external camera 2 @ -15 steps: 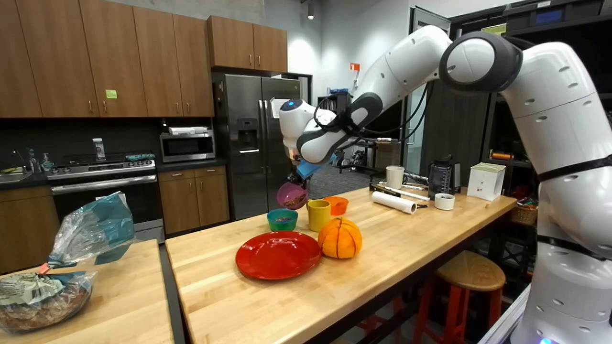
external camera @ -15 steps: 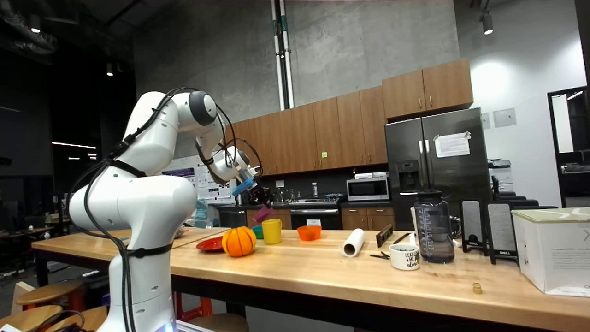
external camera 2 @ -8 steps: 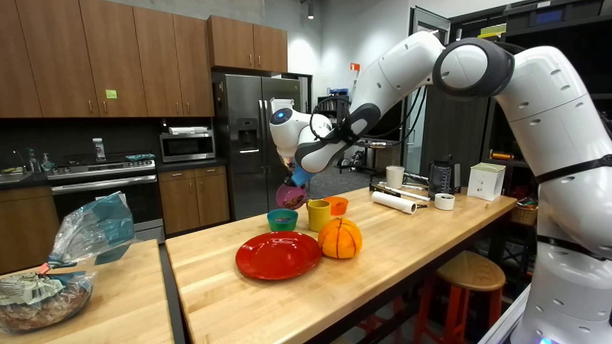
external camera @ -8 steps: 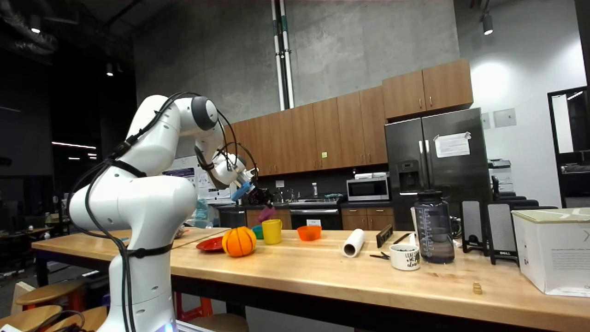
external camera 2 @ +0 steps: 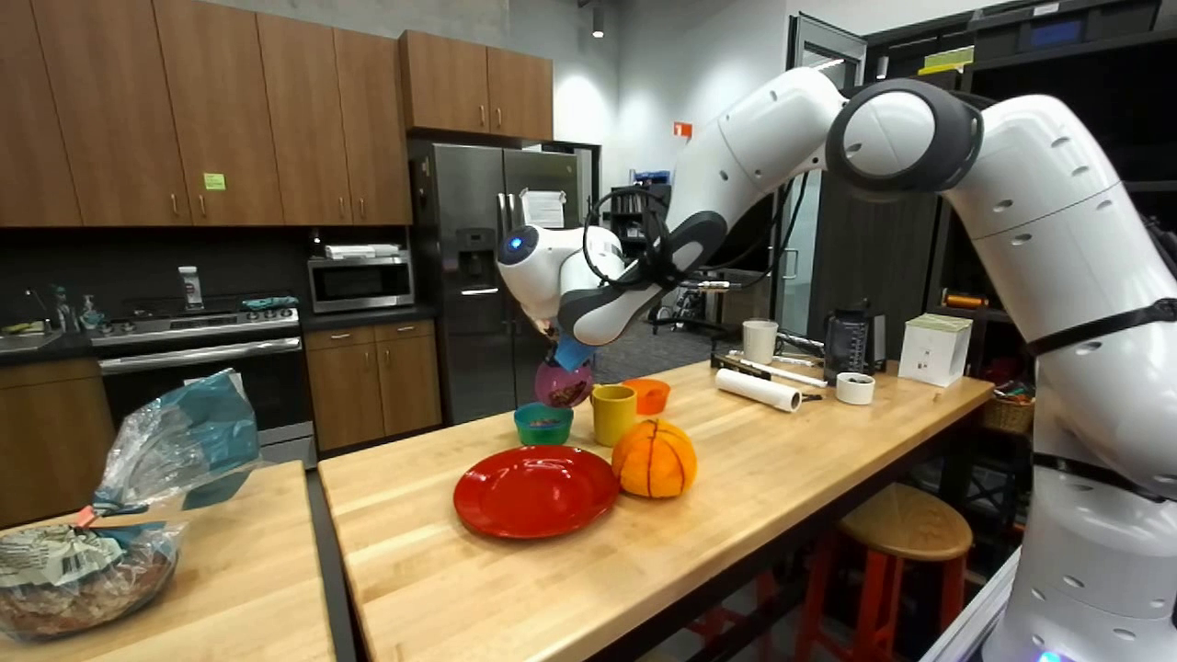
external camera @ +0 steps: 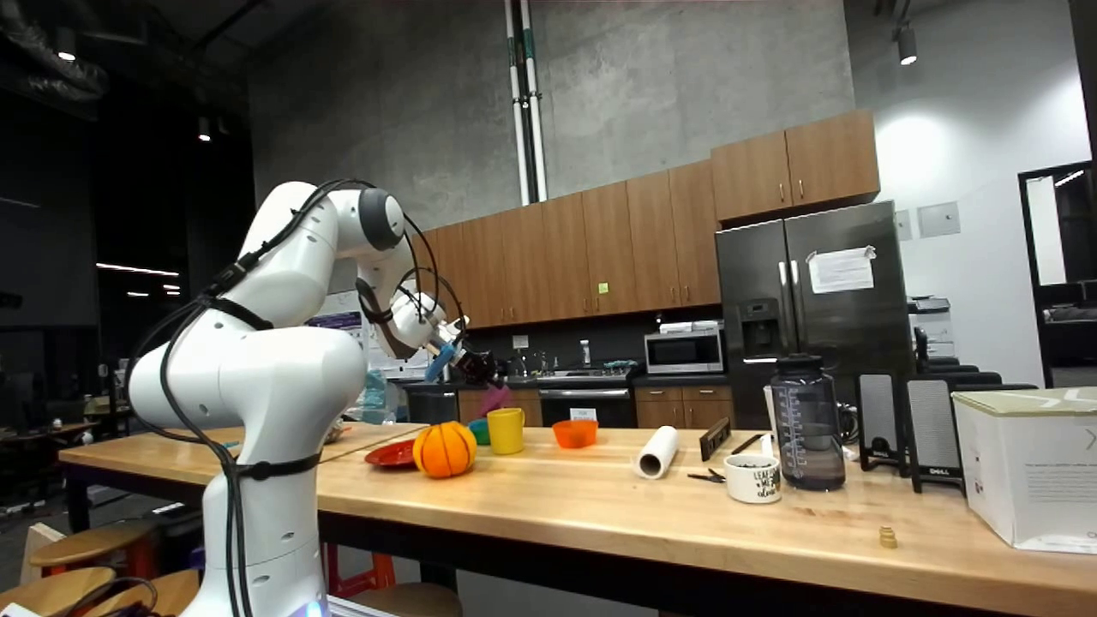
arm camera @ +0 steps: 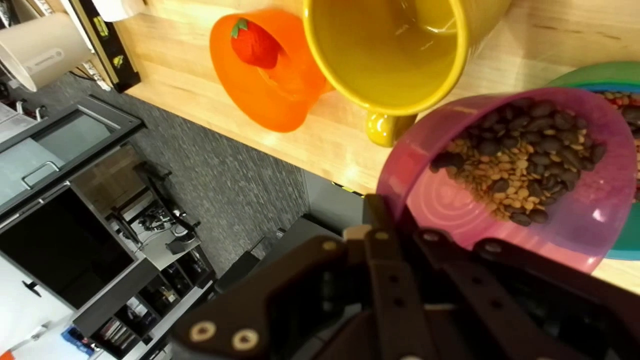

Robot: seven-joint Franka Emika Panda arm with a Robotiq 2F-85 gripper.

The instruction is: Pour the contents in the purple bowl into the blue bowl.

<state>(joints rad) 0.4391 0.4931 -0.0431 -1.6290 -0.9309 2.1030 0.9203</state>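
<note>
In the wrist view, from left to right, an orange bowl holding a strawberry was positioned on the desk near a yellow mug. The purple bowl was pinched at its edge by the claw and was held tilted above the desk, with dark beans and tan grains inside. The blue bowl, partly hidden by the purple bowl, was seen at the right, also with contents.
</note>
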